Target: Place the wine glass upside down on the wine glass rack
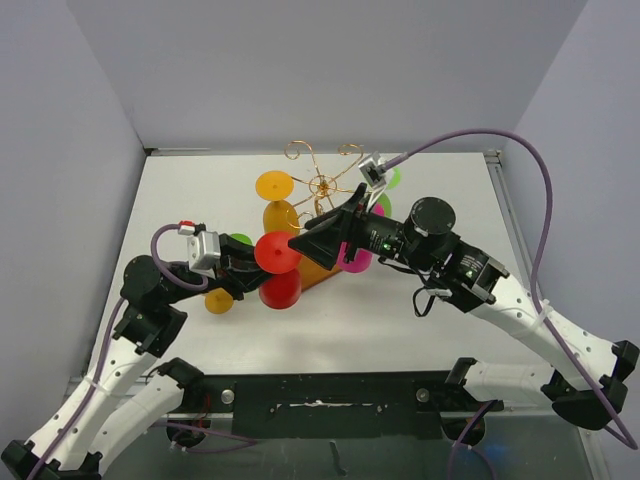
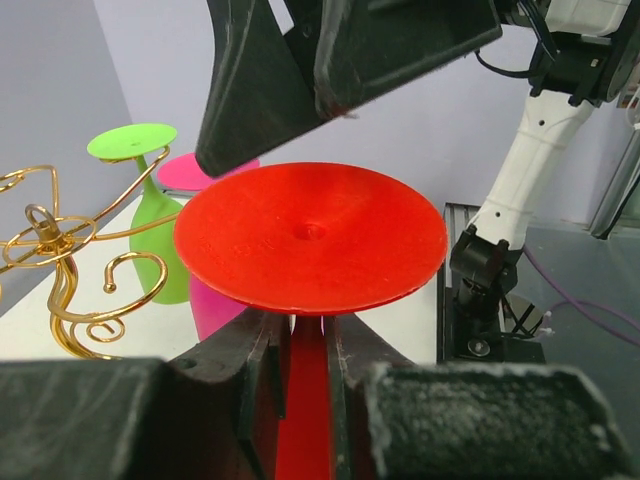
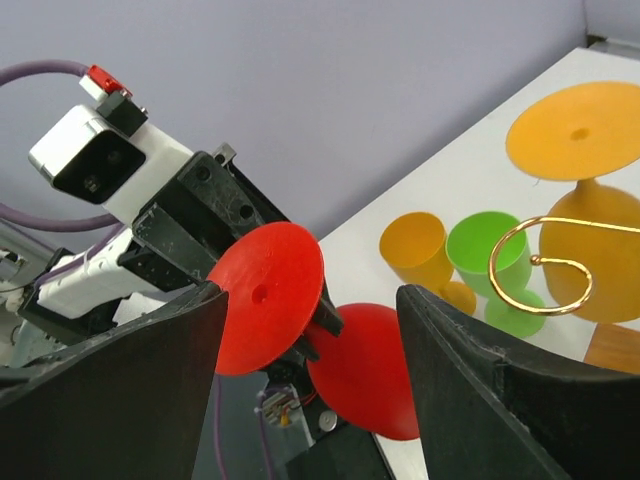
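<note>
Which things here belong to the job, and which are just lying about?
Job: red wine glass, stem held in left gripper; wine glass rack; open right gripper.
Lying about: orange glass; green glass; pink glass.

Top ovhd; wrists close, share wine glass.
</note>
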Action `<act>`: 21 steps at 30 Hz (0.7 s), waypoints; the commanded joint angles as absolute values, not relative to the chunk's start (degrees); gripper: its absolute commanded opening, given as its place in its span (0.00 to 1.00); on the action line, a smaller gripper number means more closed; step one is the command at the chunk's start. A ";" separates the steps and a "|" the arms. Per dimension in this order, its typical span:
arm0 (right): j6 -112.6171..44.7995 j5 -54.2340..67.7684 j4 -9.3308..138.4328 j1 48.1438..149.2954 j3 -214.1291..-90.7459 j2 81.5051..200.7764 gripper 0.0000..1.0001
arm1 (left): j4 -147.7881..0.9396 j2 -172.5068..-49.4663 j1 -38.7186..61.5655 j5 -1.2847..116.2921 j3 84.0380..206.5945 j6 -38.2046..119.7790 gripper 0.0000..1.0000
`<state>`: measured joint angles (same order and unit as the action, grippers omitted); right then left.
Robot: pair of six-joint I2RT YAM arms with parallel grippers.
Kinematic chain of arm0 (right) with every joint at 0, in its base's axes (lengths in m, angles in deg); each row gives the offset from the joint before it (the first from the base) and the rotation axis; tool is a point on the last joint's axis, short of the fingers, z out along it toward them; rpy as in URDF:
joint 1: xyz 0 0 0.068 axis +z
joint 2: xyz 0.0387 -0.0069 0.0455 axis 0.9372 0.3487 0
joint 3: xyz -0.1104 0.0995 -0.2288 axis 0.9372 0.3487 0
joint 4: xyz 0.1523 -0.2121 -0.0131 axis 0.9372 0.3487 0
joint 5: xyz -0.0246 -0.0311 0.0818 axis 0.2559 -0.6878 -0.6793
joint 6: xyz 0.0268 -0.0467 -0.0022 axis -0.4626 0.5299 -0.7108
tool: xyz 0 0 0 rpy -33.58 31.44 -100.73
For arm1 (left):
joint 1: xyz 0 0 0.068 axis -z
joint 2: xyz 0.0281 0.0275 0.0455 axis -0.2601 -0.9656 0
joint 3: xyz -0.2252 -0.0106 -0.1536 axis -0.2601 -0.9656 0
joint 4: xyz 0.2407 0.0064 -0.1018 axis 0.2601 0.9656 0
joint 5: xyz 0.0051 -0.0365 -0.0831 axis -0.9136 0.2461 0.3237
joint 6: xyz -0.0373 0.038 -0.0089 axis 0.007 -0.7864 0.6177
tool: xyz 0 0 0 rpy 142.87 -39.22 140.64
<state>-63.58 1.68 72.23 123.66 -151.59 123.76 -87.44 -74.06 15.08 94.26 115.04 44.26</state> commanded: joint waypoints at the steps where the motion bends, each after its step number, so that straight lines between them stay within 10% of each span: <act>1: -67.43 -3.92 71.77 123.93 -150.58 124.49 0.68 | -93.30 -73.48 14.76 93.85 114.61 42.30 0.00; 21: -89.46 3.22 67.04 124.05 -142.66 123.83 0.38 | -98.57 -72.93 14.81 86.48 110.04 42.46 0.00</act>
